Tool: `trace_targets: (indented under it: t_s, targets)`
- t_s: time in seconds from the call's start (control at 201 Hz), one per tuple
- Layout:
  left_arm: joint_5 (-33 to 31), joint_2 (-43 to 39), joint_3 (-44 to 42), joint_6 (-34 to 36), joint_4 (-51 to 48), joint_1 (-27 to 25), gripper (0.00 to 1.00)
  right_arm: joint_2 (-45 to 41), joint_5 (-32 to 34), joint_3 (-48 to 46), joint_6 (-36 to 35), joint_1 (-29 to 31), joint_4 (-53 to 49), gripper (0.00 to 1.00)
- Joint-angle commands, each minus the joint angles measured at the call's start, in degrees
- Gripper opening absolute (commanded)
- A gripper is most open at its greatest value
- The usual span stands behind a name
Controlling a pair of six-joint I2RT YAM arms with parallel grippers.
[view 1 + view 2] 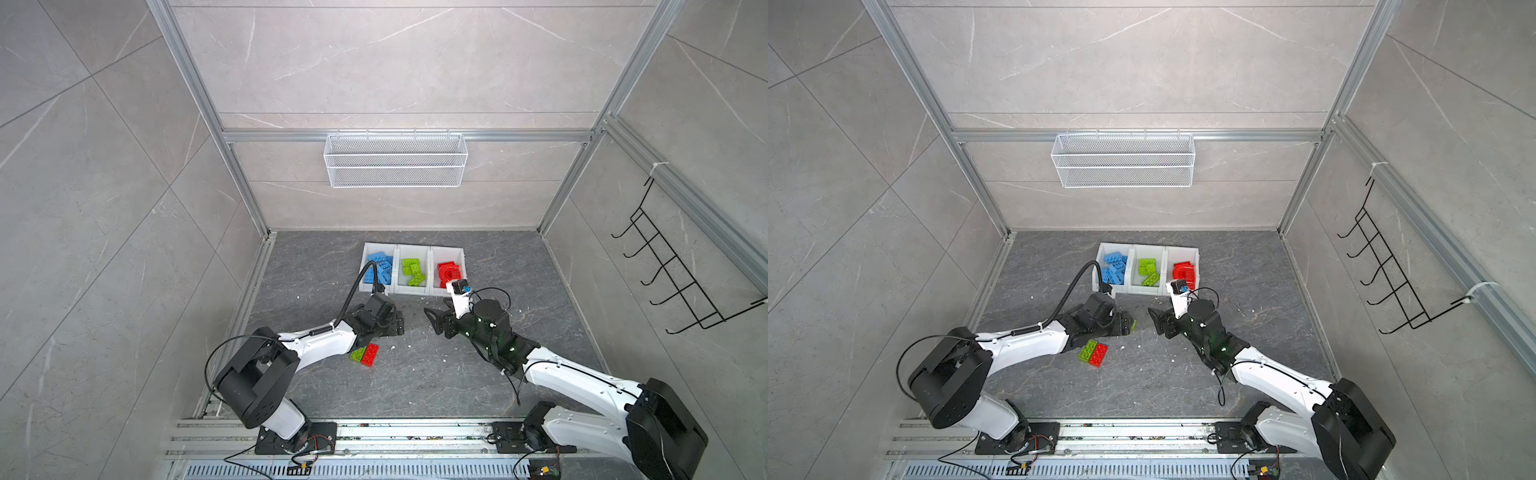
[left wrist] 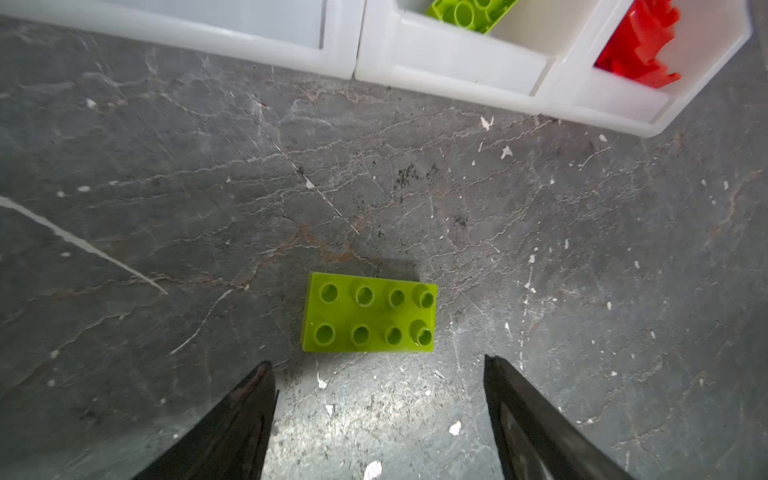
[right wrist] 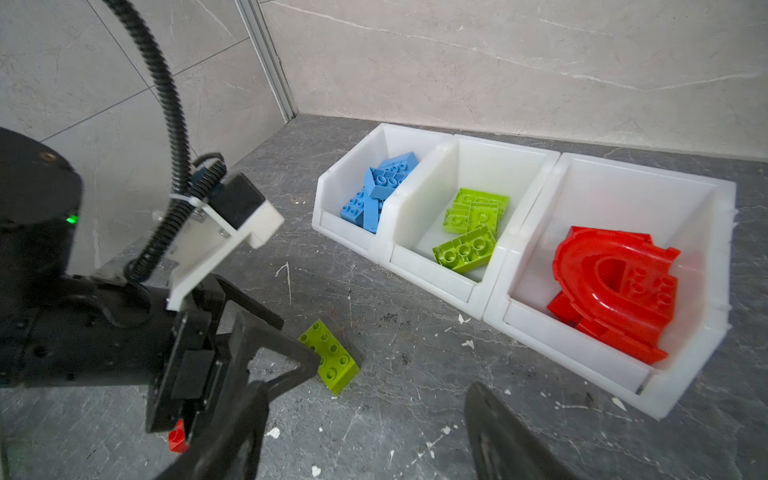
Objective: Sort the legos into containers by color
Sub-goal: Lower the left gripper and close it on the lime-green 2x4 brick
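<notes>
Three joined white containers (image 1: 398, 249) stand at the back of the floor and hold blue legos (image 1: 380, 268), lime green legos (image 1: 413, 272) and red legos (image 1: 449, 272). A loose lime green 2x4 brick (image 2: 369, 312) lies studs up on the floor, just beyond the tips of my left gripper (image 2: 379, 363), which is open and empty. The right wrist view shows this same brick (image 3: 332, 361). My right gripper (image 1: 431, 321) faces the left one across a gap, open and holding nothing. Another green brick (image 1: 357, 354) and a red brick (image 1: 370, 354) lie side by side beneath the left forearm.
A white wire mesh basket (image 1: 395, 160) hangs on the back wall, well above the floor. A black hook rack (image 1: 681, 274) is fixed to the right wall. Small white flecks dot the dark stone floor (image 1: 415, 374). Aluminium rails run along the front edge.
</notes>
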Motion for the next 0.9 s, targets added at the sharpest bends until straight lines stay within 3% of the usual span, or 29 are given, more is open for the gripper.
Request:
trace_targets:
  t_s: [0.0, 0.07, 0.109, 0.353, 0.547, 0.891]
  targets:
    - [0.73, 2.63, 2.35, 0.55, 1.84, 0.05, 0.86, 0.26, 1.02, 1.29, -1.24, 0.26, -0.84, 0.76]
    - [-0.80, 3.46, 3.59, 3.25, 1.04, -0.10, 0.91, -0.02, 1.09, 1.24, -1.29, 0.26, -0.89, 0.76]
    - [-1.47, 3.65, 4.12, 5.16, 0.43, -0.12, 0.99, -0.22, 1.15, 1.18, -1.32, 0.18, -0.93, 0.76]
    - [-8.52, 2.31, 5.97, 12.06, -4.27, -2.21, 1.00, -0.41, 1.41, 1.13, -1.31, 0.28, -0.93, 0.77]
    - [-14.85, 7.98, 12.17, 16.60, -10.84, -4.27, 1.00, -0.45, 1.85, 1.00, -1.41, 0.26, -0.85, 0.77]
    - [-13.36, 12.80, 13.20, 16.20, -9.38, -4.22, 0.98, -2.66, 6.03, -0.84, -0.14, 0.28, 0.91, 0.77]
